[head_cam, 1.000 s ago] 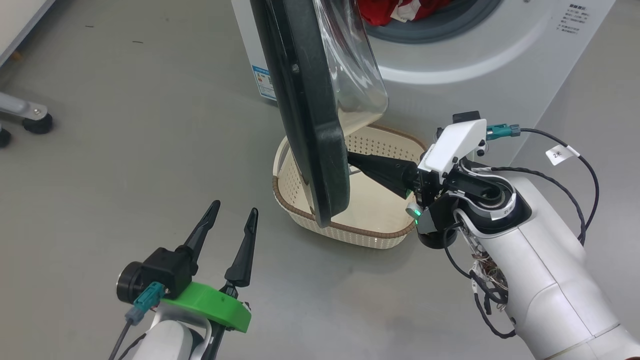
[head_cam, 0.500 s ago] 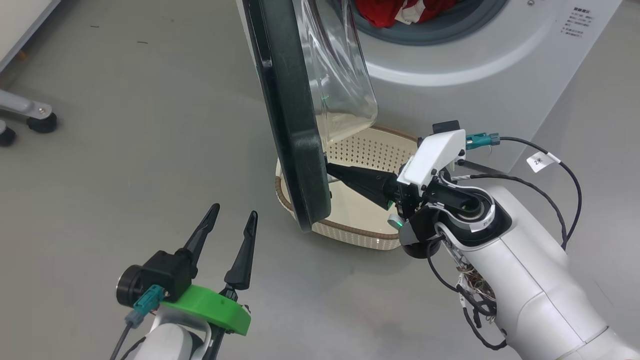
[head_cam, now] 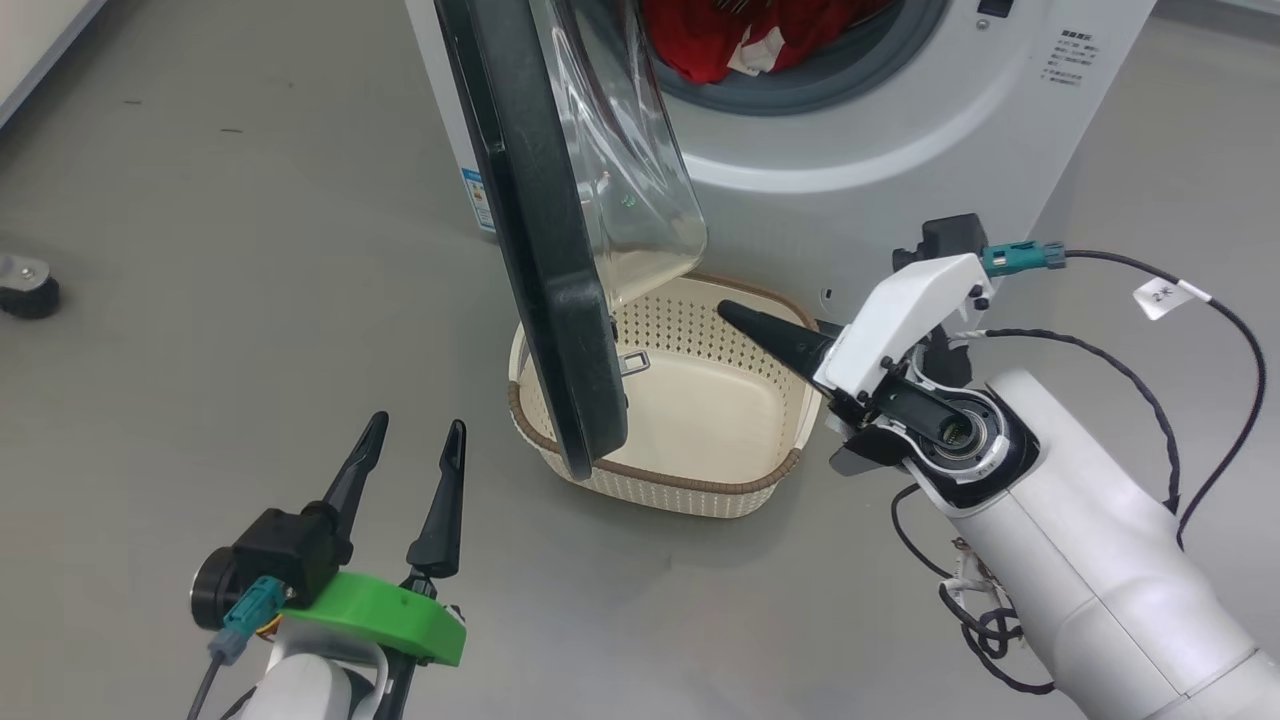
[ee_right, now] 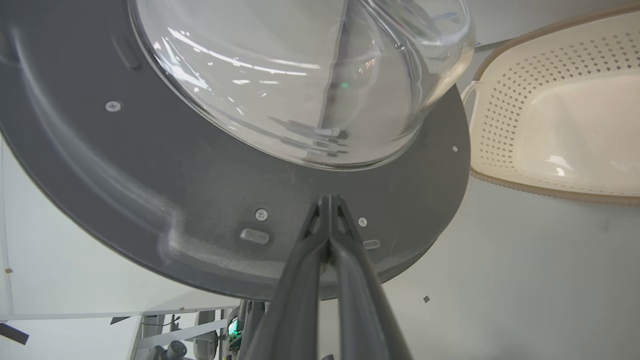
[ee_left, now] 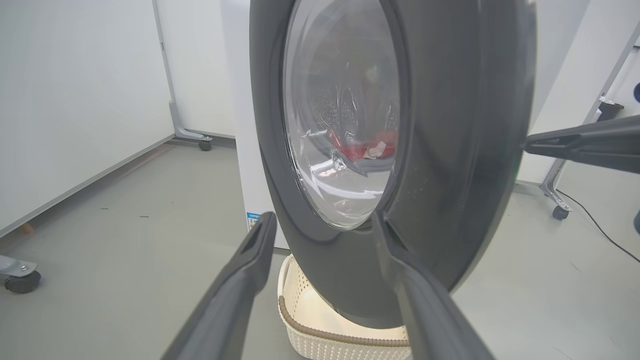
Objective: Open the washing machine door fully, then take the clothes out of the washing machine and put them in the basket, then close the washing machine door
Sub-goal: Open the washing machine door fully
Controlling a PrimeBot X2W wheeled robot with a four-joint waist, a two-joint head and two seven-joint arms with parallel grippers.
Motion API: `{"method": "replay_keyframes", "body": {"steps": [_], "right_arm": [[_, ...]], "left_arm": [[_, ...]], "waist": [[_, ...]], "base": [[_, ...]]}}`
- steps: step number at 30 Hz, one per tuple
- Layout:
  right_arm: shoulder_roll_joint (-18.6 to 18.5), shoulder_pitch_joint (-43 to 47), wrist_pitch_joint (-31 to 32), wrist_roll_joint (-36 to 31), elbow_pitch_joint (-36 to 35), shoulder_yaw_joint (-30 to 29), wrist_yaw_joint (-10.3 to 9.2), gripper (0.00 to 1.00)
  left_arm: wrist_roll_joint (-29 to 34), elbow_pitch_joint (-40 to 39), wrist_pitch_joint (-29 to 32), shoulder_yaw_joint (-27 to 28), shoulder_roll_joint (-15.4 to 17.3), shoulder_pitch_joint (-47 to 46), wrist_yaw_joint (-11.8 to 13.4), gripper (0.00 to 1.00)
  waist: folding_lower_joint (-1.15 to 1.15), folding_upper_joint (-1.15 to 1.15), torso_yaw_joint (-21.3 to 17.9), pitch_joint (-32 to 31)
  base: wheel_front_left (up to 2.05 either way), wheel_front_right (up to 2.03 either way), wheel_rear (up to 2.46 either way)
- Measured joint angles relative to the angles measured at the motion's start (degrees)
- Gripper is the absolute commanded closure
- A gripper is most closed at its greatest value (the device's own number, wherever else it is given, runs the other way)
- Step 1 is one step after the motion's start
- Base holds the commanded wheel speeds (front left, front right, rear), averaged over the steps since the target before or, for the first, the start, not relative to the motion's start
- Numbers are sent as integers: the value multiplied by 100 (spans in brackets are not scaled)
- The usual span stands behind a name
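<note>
Door: the door (head_cam: 530, 230) stood about half open, edge-on, its lower rim over the basket (head_cam: 700, 492).
Right pincer: the right pincer (head_cam: 735, 313) was shut and empty. The door's inner face lay just to its left, near but apart.
Left pincer: the left pincer (head_cam: 418, 422) was spread wide and empty, on the door's outer side, farther off.
Clothes: the clothes (head_cam: 720, 35) lay inside the washing machine (head_cam: 900, 150).
Next: probably a move of the right arm back to the right, away from the door.

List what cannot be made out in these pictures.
- Clothes, head view: cut off by the top edge; their number is unclear.
- Basket, head view: left part hidden by the washing machine door.
- Blue sticker, head view: print too small to read.
- Left wrist view: clothes blurred through the door glass.
</note>
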Motion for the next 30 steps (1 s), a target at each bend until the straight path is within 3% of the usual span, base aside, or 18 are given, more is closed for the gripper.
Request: {"method": "replay_keyframes", "body": {"steps": [8, 16, 21, 24, 30], "right_arm": [[-759, 74, -1038, -1508, -112, 243, 402, 100], [-1422, 342, -2334, -3099, -393, 480, 419, 100], [-1570, 743, -3032, -3515, -524, 434, 234, 100], [-1662, 1102, -3442, -3711, -582, 394, 9, 100], [-1736, 1554, -3801, -4073, -692, 471, -330, 100]], "left_arm": [[22, 12, 0, 243, 2, 137, 36, 0], [67, 9, 0, 506, 76, 318, 54, 0], [68, -20, 0, 622, 79, 409, 55, 0], [70, -23, 0, 668, 79, 448, 54, 0], [158, -48, 0, 740, 79, 552, 54, 0]], "waist": [[0, 0, -317, -284], [0, 0, -692, -536], [0, 0, -913, -663], [0, 0, -1053, -748], [0, 0, -1204, -845]], "base": [[0, 0, 0], [0, 0, 0], [0, 0, 0], [0, 0, 0], [0, 0, 0]]}}
